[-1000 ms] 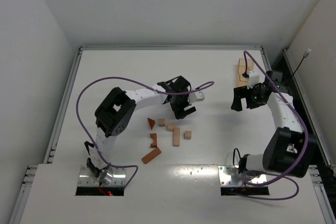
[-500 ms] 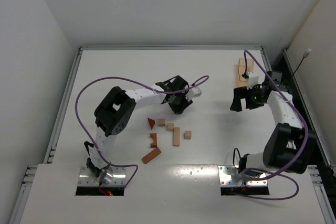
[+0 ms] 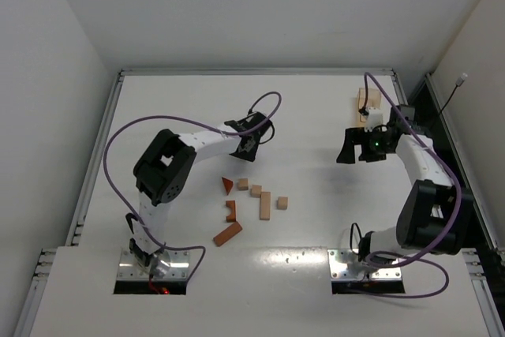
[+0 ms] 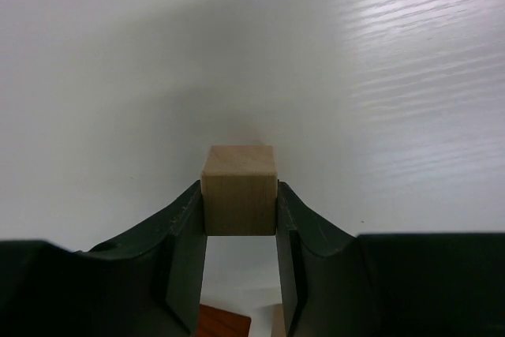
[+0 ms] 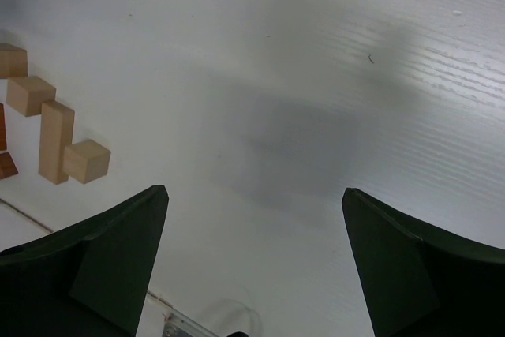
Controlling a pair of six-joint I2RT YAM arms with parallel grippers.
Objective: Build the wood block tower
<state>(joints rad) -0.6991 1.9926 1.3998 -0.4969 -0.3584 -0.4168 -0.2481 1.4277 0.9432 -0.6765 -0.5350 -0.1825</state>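
Eight small wooden blocks [image 3: 256, 191] show, none stacked. The left gripper [image 4: 239, 209] is clamped on one smooth light-tan wooden cube [image 4: 239, 187], held at the surface of the white table [image 3: 316, 108]. Seven lie loose near the table's middle: three tan cubes [image 3: 243, 184], one tan bar [image 3: 265, 205], a reddish-brown triangle [image 3: 227, 185], a reddish-brown notched piece [image 3: 231, 211] and a reddish-brown slanted bar [image 3: 227, 234]. The right gripper [image 5: 252, 219] stands with jaws wide apart, holding nothing. A flat light-tan wooden tray [image 3: 365, 102] at the far right is partly hidden behind that arm
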